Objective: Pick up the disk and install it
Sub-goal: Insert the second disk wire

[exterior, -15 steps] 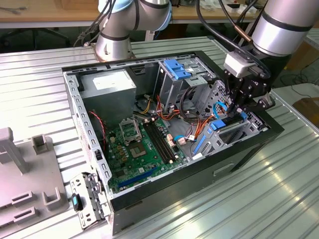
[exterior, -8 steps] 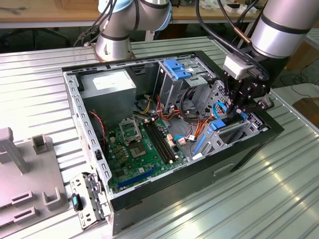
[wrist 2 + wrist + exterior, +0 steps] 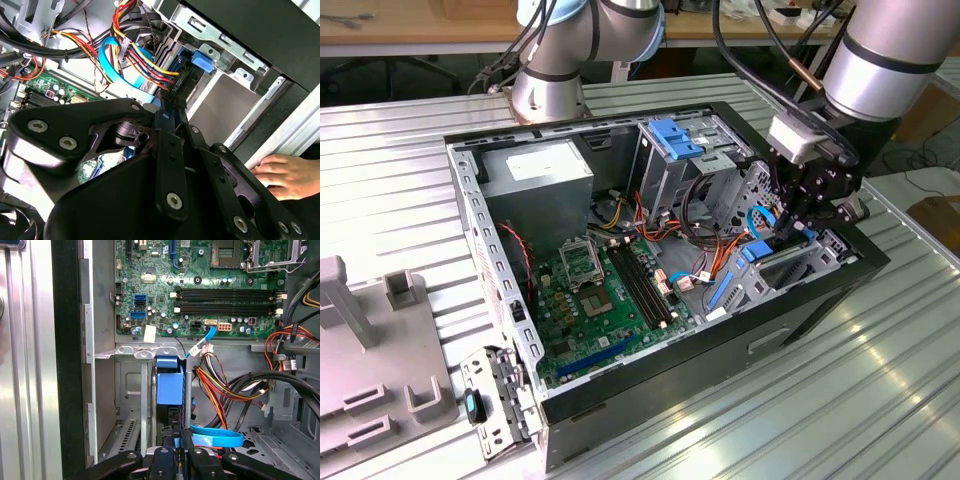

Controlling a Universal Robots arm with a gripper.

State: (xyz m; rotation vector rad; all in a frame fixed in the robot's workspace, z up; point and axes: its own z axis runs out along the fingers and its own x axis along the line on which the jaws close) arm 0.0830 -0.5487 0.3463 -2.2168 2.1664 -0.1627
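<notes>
The disk (image 3: pixel 170 385) stands on edge in the drive bay at the corner of the open computer case (image 3: pixel 470 200), its blue carrier toward the motherboard. In the second wrist view the disk (image 3: pixel 181 70) runs as a dark slab with a blue rail into the metal bay. My gripper (image 3: pixel 176 440) reaches down into that bay on the exterior view's right (image 3: pixel 788 222). Its black fingers (image 3: pixel 165 120) are shut on the disk's near edge. The gripper body hides the lower part of the disk.
Bundles of red, orange and yellow cables (image 3: pixel 220 390) and a flat blue cable (image 3: pixel 112 65) lie right beside the bay. The motherboard (image 3: pixel 590 290) and power supply (image 3: pixel 540 170) fill the case. A person's hand (image 3: pixel 285 175) rests outside the case wall. A grey fixture (image 3: pixel 370 350) stands at the exterior view's left.
</notes>
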